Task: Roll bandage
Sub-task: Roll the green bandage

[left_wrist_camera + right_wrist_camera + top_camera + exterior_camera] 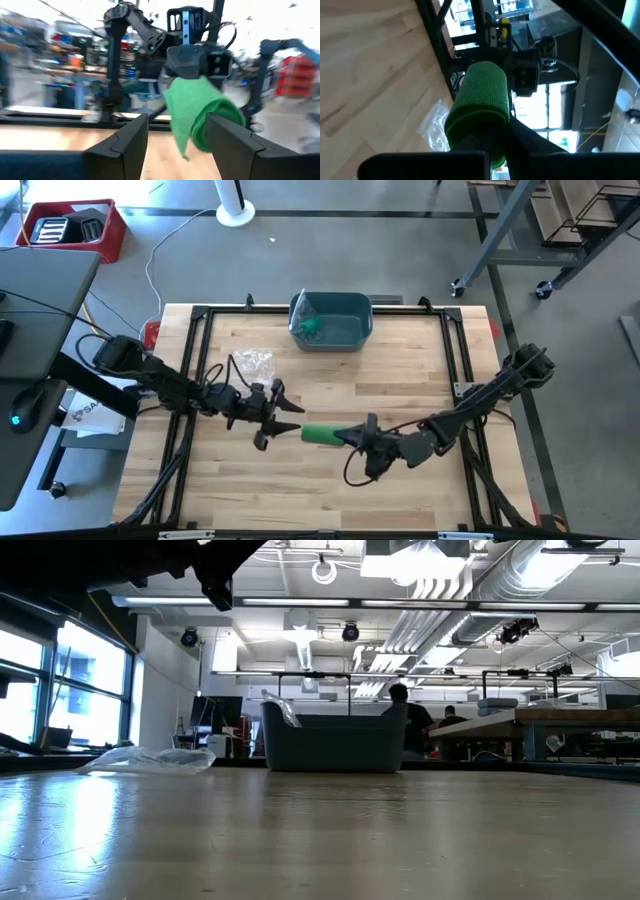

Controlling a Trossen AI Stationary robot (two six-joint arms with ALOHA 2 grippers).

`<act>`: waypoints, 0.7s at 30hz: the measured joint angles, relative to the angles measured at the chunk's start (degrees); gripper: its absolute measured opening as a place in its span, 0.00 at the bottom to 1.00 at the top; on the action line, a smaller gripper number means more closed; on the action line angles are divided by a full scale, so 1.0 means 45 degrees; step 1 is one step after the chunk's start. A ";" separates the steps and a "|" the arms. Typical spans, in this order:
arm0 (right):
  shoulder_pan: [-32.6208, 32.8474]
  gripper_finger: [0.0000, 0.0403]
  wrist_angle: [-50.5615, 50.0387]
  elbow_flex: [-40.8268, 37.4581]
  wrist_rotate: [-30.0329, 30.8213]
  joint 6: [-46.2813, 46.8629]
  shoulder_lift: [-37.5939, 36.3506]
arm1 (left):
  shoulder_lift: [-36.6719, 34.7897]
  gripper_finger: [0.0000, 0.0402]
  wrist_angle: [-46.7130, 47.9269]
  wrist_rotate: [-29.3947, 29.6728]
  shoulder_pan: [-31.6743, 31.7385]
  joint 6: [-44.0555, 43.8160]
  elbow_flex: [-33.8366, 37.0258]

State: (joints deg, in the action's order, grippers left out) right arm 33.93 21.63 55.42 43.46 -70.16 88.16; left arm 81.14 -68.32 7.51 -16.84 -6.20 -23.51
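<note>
A green bandage roll (320, 435) is held over the middle of the table, near its front, by my right gripper (352, 438), which is shut on it. The roll also shows in the left wrist view (200, 110) and the right wrist view (480, 105). My left gripper (285, 418) is open. It faces the roll's free end from the table's left, its fingers (127, 142) standing to either side just short of the roll. The low view shows neither the roll nor the grippers at table height. My right gripper pinches the roll's right-hand end (479, 131) between its two fingers. It comes level from the table's right, fingers along the roll's length. The roll sticks out toward the left gripper, lifted clear of the table. A short loose tail (183, 146) hangs below it.
A dark blue-grey bin (331, 320) with something green inside stands at the far middle of the table and also shows in the low view (335, 740). A crumpled clear plastic bag (252, 363) lies left of centre. Black frame rails (200, 360) run along the table's sides.
</note>
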 joint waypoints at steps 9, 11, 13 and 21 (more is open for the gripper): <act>-0.0311 0.04 -0.1021 0.0000 -0.1051 0.3360 0.0000 | 0.0000 0.48 0.0042 -0.1284 0.1263 -0.1713 -0.0005; -0.0844 0.03 -0.2060 0.0005 -0.3094 0.6867 -0.0014 | 0.0000 0.48 0.0336 -0.1206 0.1357 -0.1037 -0.0007; -0.1434 0.01 -0.2891 -0.0060 -0.5757 0.9197 0.0280 | 0.0000 0.47 0.0698 -0.0977 0.1356 -0.0568 -0.0010; -0.3452 0.02 0.2055 -0.3142 -0.8291 1.1961 0.2192 | 0.0024 0.44 0.4325 0.0384 0.0953 -0.0038 -0.0537</act>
State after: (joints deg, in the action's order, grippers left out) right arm 18.40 30.88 41.28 6.15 -16.34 98.02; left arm 81.25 -48.86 9.24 -12.55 -6.37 -25.93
